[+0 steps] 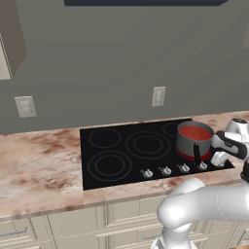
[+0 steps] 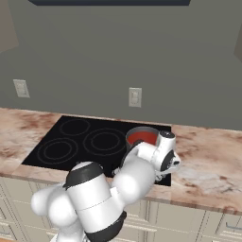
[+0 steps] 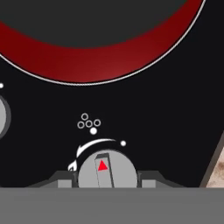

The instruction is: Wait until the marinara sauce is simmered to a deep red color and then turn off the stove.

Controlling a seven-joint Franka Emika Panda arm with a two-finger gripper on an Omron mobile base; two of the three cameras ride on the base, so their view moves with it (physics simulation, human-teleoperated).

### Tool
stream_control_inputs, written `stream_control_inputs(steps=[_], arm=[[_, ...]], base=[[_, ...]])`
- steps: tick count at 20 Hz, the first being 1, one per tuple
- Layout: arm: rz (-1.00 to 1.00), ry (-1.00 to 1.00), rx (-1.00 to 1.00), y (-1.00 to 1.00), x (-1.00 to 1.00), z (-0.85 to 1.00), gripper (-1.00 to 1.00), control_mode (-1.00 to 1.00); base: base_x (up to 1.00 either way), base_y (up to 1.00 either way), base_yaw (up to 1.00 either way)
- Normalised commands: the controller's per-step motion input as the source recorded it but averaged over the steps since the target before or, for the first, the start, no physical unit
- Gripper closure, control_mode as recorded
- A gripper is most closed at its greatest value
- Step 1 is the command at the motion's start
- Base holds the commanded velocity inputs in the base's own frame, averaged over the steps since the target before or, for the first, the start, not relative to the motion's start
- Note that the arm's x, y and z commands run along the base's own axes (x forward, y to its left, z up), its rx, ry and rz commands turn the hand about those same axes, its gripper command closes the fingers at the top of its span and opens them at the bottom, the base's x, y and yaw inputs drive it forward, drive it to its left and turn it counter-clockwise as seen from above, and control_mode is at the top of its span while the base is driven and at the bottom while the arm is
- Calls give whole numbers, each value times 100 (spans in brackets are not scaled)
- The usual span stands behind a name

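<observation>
Fingers (image 3: 65, 180) sit on both sides of a small round knob (image 3: 107, 169) at the stove's (image 1: 121, 165) front right edge; whether they squeeze it, I cannot tell. Marinara sauce (image 1: 195, 133) sits in the pot behind. That knob looks hard and smooth, so pinch its sides.

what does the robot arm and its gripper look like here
The arm is glossy white, built of rounded, bulbous segments with dark grey to black bands at the joints. The hand is white with a black section. In the hand view the fingers show as small, dark grey, wedge-shaped tips. No cables or markings are visible.
</observation>
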Motion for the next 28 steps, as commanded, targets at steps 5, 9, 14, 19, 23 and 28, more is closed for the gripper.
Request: stream_control_inputs(steps=[5, 9, 14, 19, 23, 28], arm=[[-9, 4, 0, 0, 0, 0, 100, -100], [-10, 3, 0, 0, 0, 0, 100, -100], [-9, 3, 0, 0, 0, 0, 100, -100], [-9, 3, 0, 0, -2, 0, 100, -100], [-9, 2, 0, 0, -4, 0, 100, -100], [-9, 2, 0, 0, -3, 0, 100, -100]], base=[[0, 0, 0], [0, 0, 0], [0, 0, 0], [0, 0, 0], [0, 0, 0], [0, 0, 0]])
